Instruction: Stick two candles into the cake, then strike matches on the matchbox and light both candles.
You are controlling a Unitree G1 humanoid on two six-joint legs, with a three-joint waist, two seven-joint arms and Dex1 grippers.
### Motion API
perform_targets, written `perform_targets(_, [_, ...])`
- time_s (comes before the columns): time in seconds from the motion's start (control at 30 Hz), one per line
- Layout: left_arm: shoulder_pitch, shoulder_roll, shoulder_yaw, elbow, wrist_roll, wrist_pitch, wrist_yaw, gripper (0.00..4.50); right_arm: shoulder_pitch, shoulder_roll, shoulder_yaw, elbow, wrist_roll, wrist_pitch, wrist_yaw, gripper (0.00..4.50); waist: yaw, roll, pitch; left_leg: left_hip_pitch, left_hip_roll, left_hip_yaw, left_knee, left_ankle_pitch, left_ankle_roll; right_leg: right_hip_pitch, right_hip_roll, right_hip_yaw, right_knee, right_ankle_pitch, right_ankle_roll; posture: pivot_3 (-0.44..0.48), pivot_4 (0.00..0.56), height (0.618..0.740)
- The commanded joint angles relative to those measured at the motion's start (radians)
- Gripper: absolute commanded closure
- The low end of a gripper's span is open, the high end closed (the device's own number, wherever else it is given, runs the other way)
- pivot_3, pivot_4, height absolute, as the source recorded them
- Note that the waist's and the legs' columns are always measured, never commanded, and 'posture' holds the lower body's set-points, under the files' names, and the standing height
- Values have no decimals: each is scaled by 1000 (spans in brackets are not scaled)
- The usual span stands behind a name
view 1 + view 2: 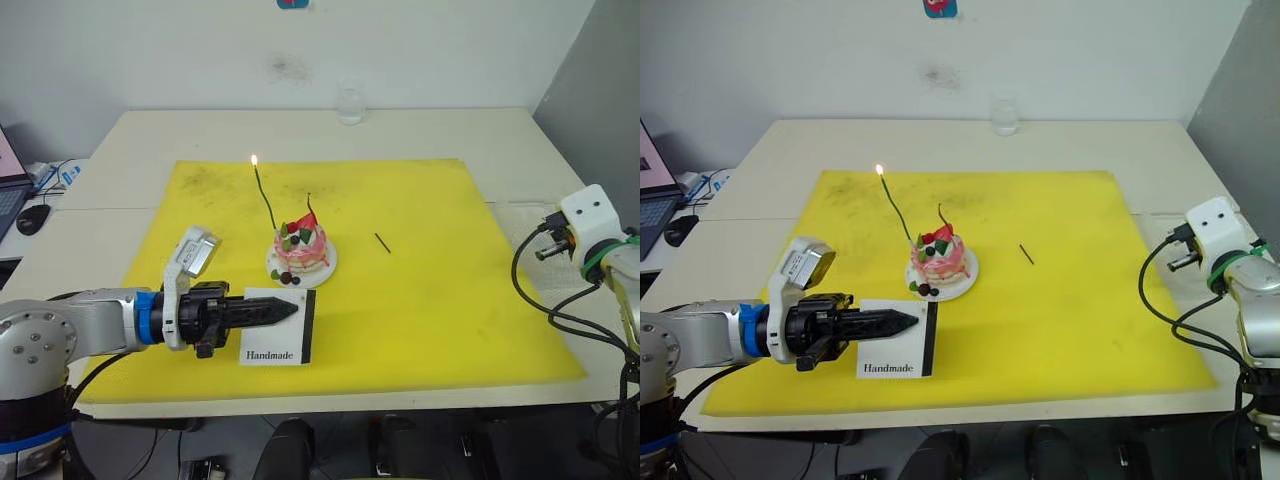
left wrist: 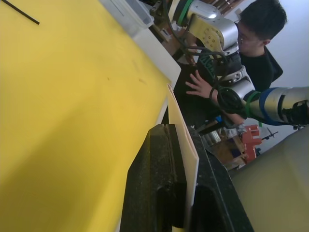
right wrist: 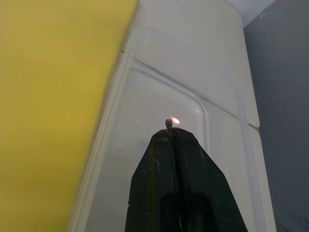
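The cake (image 1: 302, 249) sits on its white plate (image 1: 326, 265) in the middle of the yellow mat. A long green candle (image 1: 265, 200) leans out of it to the left, its tip burning. A shorter reddish-brown candle (image 1: 309, 204) stands in the top and shows no flame. My left gripper (image 1: 290, 310) is shut on the white matchbox (image 1: 283, 345), which is held up above the mat in front of the plate. One match (image 1: 382, 242) lies on the mat right of the cake. My right gripper (image 3: 173, 133) is shut on a match (image 3: 168, 123) with a small flame at its tip, off the mat's right side.
A pale tray (image 3: 145, 159) lies on the table under my right gripper, beside the mat's right edge. A glass (image 1: 350, 105) stands at the table's back. A mouse (image 1: 32, 218) lies off the table's left side. A person (image 2: 258, 34) is by the table's right side.
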Motion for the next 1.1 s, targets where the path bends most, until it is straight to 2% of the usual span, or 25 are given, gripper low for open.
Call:
perform_targets(0.03, [-24,-16,-15,3,10,-44,42,4500,-28,-13,-4,20,-27,-27,-28,4472,0,0,0,0,0,1,0,0,0,0,0,0,0,0,0,0,150,740])
perform_targets(0.13, [-33,-23,-27,-7,4,-59,56,4500,-42,4,5,43,-36,-24,-48,3852,-2,0,0,0,0,1,0,0,0,0,0,1,0,0,0,0,150,740])
perform_targets(0.27, [-24,-25,-29,-11,5,-81,71,4500,-38,24,9,11,-37,-16,-58,2380,-2,0,0,0,0,1,0,0,0,0,1,2,0,0,0,0,150,740])
perform_targets(0.37, [-15,-22,-28,-14,3,-89,74,4500,-40,34,-2,-12,-37,-20,-71,1450,-2,0,0,0,0,1,0,0,0,0,0,2,0,0,0,0,150,740])
perform_targets(0.5, [-5,-17,-22,-18,-5,-94,86,4500,-43,10,-43,-92,-48,-75,-86,29,-4,0,0,1,0,2,0,0,0,0,1,3,0,0,0,0,150,740])
perform_targets(0.67, [12,-6,-19,-25,-26,-94,103,4500,-79,-11,-86,-268,52,-67,20,29,-3,0,0,0,0,2,0,0,0,-1,1,3,0,0,0,0,150,740])
perform_targets(0.87, [-6,5,-27,8,-55,-80,133,4500,-90,97,-73,-423,237,-9,95,29,-1,0,0,1,1,-1,0,0,0,0,1,1,0,0,0,0,150,740])
perform_targets(1.0, [18,31,-18,32,-63,-69,137,4500,3,210,22,-496,254,-46,72,29,0,0,0,0,1,-1,0,0,0,0,1,1,0,0,0,0,150,740])
perform_targets(1.1, [48,49,-12,41,-45,-69,130,4500,51,298,125,-466,207,-152,49,29,-2,0,0,0,1,0,0,0,0,-1,1,1,0,0,0,0,150,740])
